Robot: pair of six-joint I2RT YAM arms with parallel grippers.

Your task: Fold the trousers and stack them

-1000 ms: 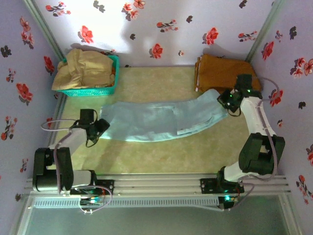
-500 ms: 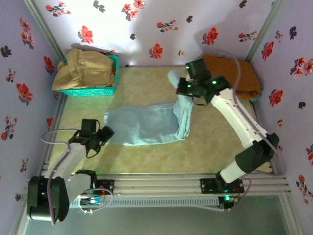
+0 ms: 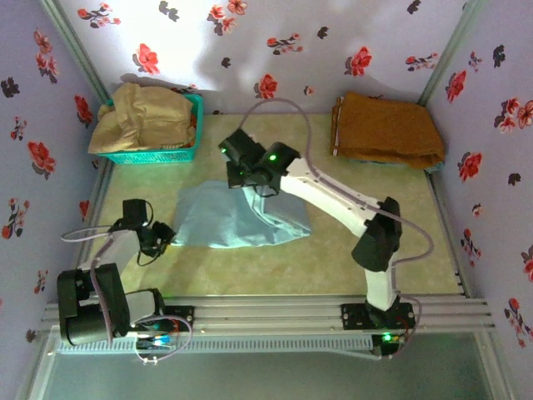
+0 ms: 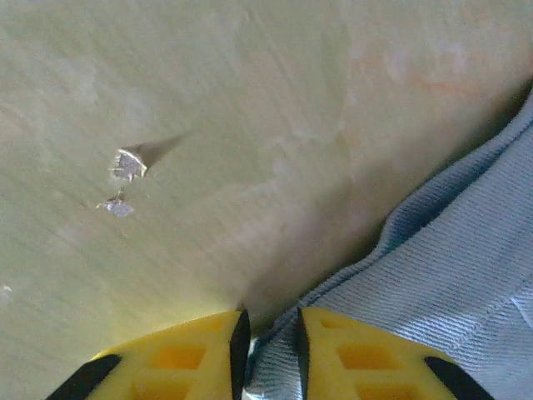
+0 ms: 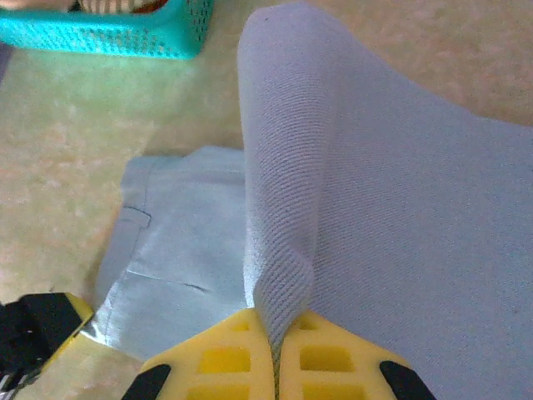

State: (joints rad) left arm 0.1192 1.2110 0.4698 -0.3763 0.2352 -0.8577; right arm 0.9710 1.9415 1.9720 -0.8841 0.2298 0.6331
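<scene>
pale blue trousers [image 3: 237, 221] half folded; left hand [image 4: 271, 333] and right hand [image 5: 277, 329] each pinch fabric.

Teal basket [image 3: 166, 155] holding tan garment [image 3: 141, 117], folded orange-brown garment [image 3: 387, 129] far right, floral walls [image 3: 275, 42]

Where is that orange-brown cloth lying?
In the overhead view, the orange-brown cloth lies in the far right corner, well apart from the light-blue trousers in the middle.
</scene>
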